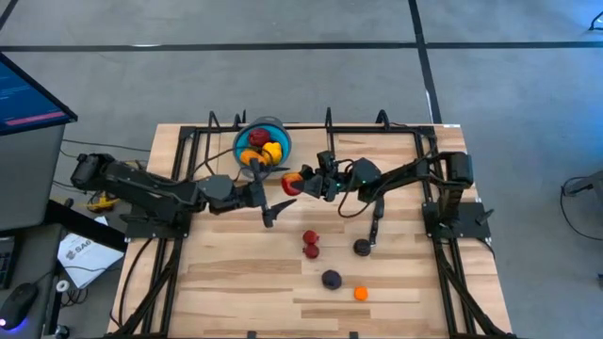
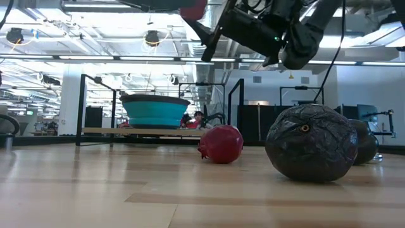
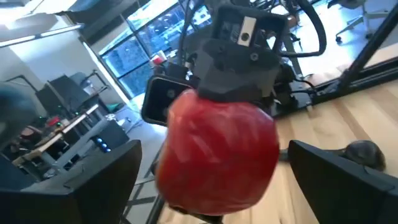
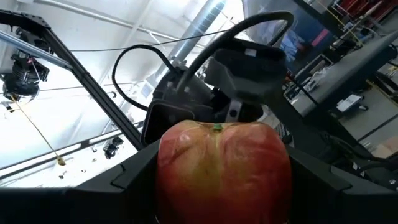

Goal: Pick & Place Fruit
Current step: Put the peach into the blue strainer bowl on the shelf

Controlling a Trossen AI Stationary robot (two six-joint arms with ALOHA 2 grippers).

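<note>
Blue bowl (image 1: 263,141) — wooden table (image 1: 236,282) — monitor (image 1: 28,94) at left.

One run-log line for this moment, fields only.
phase: handover above table | right gripper: holding red apple | left gripper: open around it | blue bowl: several fruits | table: five loose

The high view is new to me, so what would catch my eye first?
A red apple sits mid-air between the two arms above the table's middle: the right end effector grips it, the left end effector open beside it. Behind, the blue bowl holds fruit; more pieces, like the dark purple fruit, lie nearer the front.
</note>
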